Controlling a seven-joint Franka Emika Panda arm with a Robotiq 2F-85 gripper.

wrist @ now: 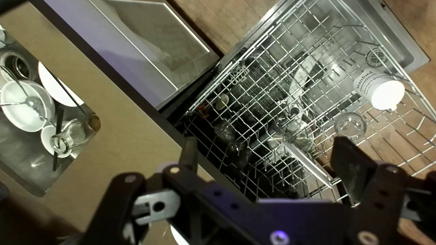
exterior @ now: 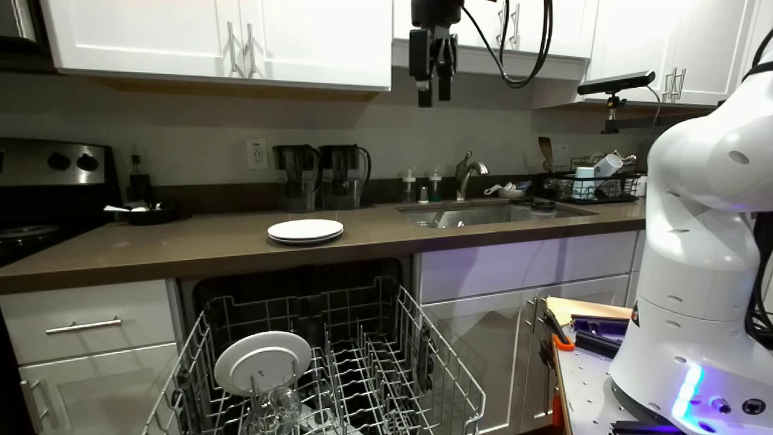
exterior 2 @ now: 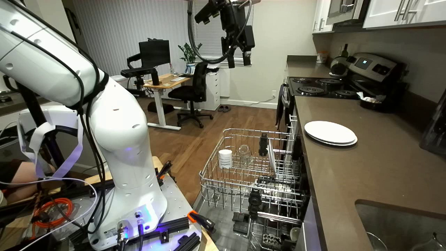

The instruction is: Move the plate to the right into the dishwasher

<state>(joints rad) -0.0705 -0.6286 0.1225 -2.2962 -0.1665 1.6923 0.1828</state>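
Note:
White round plates lie stacked on the brown counter, the top plate point(exterior: 305, 229) flat with a second rim under it; they also show in an exterior view point(exterior 2: 329, 132). I cannot tell which is the large broad-rimmed one. Another white plate point(exterior: 263, 362) with a rim and greyer centre stands tilted in the dishwasher rack; it is edge-on in the wrist view point(wrist: 306, 165). The dishwasher point(exterior: 302, 278) is open below the counter, rack pulled out. My gripper point(exterior: 435, 96) hangs high above counter and rack, open and empty in the wrist view point(wrist: 270, 149). It hides most of the stack there.
A white cup point(exterior 2: 225, 159) and clear glasses point(exterior: 281, 405) sit in the rack. Two pitchers point(exterior: 347, 175) stand behind the plates. The sink point(wrist: 34, 153) holds dishes. White upper cabinets point(exterior: 302, 36) hang near the gripper's height. A stove point(exterior 2: 318, 85) borders the counter.

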